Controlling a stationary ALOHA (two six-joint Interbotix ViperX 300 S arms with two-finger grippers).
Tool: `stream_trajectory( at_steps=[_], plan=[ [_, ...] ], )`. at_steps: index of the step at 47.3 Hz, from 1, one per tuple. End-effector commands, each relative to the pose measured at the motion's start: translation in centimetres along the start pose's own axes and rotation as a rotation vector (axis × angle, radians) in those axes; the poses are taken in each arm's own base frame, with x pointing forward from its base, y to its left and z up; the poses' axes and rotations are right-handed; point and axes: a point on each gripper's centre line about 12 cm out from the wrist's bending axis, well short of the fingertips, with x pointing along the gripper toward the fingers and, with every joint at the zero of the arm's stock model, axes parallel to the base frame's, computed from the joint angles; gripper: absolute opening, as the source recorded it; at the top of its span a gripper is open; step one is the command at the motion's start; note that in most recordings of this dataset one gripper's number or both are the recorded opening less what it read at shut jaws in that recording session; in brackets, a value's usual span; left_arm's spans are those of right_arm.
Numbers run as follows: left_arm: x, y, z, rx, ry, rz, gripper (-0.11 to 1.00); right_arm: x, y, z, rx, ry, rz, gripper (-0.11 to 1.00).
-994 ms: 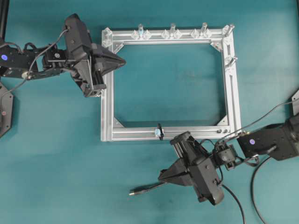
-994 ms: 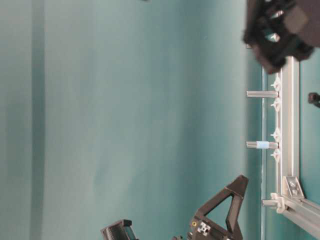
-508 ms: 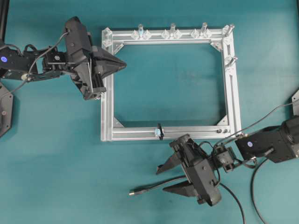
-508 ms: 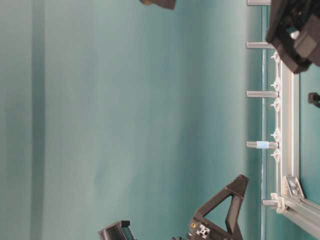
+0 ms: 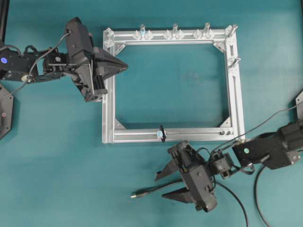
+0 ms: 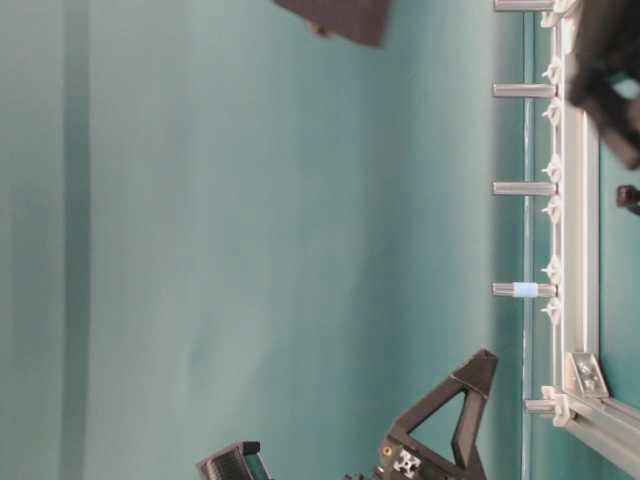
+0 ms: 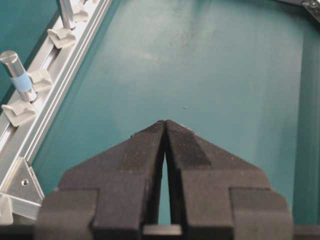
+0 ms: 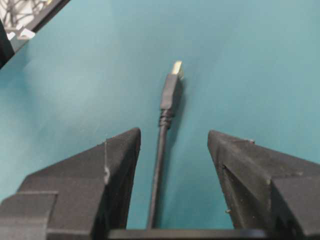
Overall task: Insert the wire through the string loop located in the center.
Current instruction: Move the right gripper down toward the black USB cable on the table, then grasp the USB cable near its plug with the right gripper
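The wire (image 5: 150, 190) lies on the teal table in front of the frame, its silver-tipped plug (image 5: 134, 194) pointing left. My right gripper (image 5: 160, 188) is open and straddles the wire just behind the plug. In the right wrist view the wire (image 8: 169, 95) runs between the two fingers of the right gripper (image 8: 173, 134) without touching either. The string loop (image 5: 162, 133) stands on the frame's near rail, above and apart from the right gripper. My left gripper (image 5: 125, 65) is shut and empty over the frame's left rail; it also shows in the left wrist view (image 7: 165, 123).
The aluminium frame (image 5: 108, 109) lies in the middle of the table. Upright pegs (image 5: 174, 29) stand along its far rail and right rail. One peg with a blue band (image 7: 21, 80) is on the far rail, beyond the left gripper. The right arm's cables (image 5: 246, 208) trail at the lower right.
My right gripper has opened and shifted left and toward the table's front, now straddling the wire. The wire and the left gripper have barely moved.
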Motion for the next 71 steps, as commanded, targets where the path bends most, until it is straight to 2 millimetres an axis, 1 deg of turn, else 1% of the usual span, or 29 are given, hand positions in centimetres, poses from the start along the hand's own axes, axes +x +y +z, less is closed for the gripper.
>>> stream_trajectory(
  at_steps=[1, 13, 20, 31, 35, 43, 48, 50, 57, 71],
  plan=[
    [-0.3, -0.2, 0.7, -0.002, -0.024, -0.007, 0.0, 0.4, 0.3, 0.9, 0.027, -0.027, 0.007, 0.61],
    [-0.3, -0.2, 0.4, -0.003, -0.017, -0.006, 0.0, 1.3, 0.2, 0.0, 0.051, -0.006, 0.006, 0.61],
    [-0.4, -0.2, 0.2, -0.005, -0.014, -0.006, 0.0, 1.8, 0.1, -0.9, 0.052, 0.016, 0.004, 0.6],
    [-0.4, -0.2, 0.0, -0.008, -0.007, -0.007, 0.0, 1.9, 0.0, -1.4, 0.063, 0.028, -0.003, 0.57],
    [-0.4, -0.2, 0.0, -0.008, -0.007, -0.007, 0.0, 1.9, -0.1, -1.4, 0.067, 0.03, -0.006, 0.51],
    [-0.4, -0.2, -0.1, -0.008, -0.004, -0.007, 0.0, 1.9, -0.1, -1.6, 0.065, 0.04, -0.007, 0.27],
    [-0.4, -0.2, 0.0, -0.008, -0.006, -0.007, 0.0, 1.9, -0.1, -2.0, 0.064, 0.078, -0.012, 0.13],
    [-0.4, -0.2, 0.0, -0.008, -0.006, -0.007, 0.0, 1.8, -0.2, -2.3, 0.065, 0.102, -0.017, 0.08],
    [-0.4, -0.4, -0.1, -0.006, -0.005, -0.012, 0.0, 1.8, -0.2, -2.8, 0.066, 0.156, -0.025, 0.08],
    [-0.4, -0.7, -0.1, -0.003, -0.005, -0.021, 0.0, 1.8, -0.2, -2.7, 0.078, 0.152, -0.026, 0.08]
  ],
)
